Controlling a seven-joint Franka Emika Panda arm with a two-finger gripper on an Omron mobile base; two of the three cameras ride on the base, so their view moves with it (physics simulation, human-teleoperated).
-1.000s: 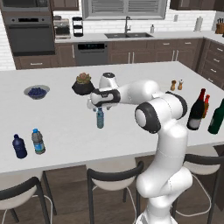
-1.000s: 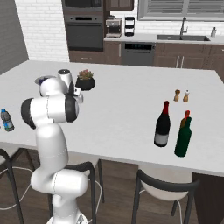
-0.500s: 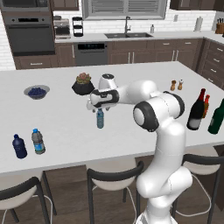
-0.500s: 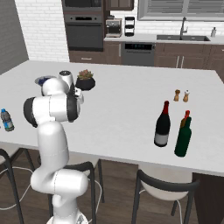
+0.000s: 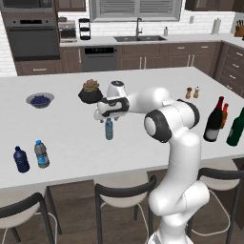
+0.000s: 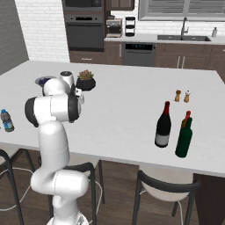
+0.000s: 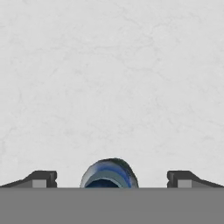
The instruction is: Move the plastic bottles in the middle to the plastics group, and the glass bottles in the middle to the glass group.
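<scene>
White robot arm with dark joints

The arm (image 5: 176,143) is showing smooth, rounded white shells, with dark grey rings sitting where the segments are meeting; the gripper (image 7: 111,178) is ending in two small dark finger tips (image 7: 41,178), blocky, each carrying a paler grey patch.

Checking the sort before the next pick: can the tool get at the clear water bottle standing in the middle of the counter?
Probably yes. The tool hangs open right above the water bottle, its cap between the fingertips, with bare counter around it.

White marbled counter (image 5: 71,138) – clear bluish water bottle (image 5: 109,129), navy bottle (image 5: 21,159).
</scene>
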